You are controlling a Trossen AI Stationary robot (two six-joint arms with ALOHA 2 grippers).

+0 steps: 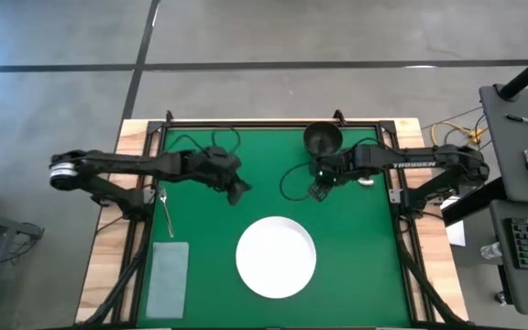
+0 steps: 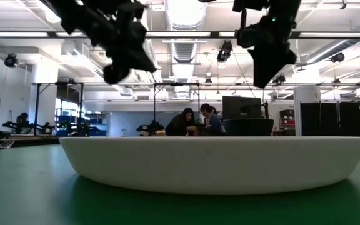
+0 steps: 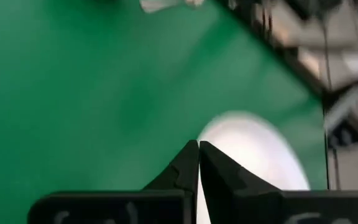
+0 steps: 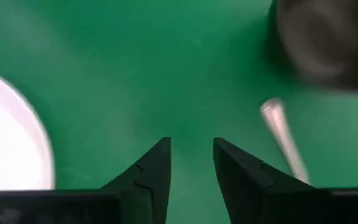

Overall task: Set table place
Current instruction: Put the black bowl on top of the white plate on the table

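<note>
Centrally, open green table (image 1: 200, 229) separates one plate (image 1: 276, 257), bowl (image 1: 322, 137), fork (image 1: 166, 209) and spoon (image 1: 365, 181); left gripper (image 1: 237, 192) closed empty, right gripper (image 1: 318, 190) slightly parted, empty.

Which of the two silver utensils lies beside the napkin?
The fork, on the table's left side just above the grey napkin. The spoon lies on the right, under the right arm near the dark bowl.

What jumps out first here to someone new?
The round white plate on the green table, at the near middle, with both arms raised above the top beyond it. The left gripper hangs left of centre with jaws shut and empty; the right gripper hangs right of centre, jaws slightly apart. The dark bowl sits at the far edge; fork and napkin lie at left.
</note>
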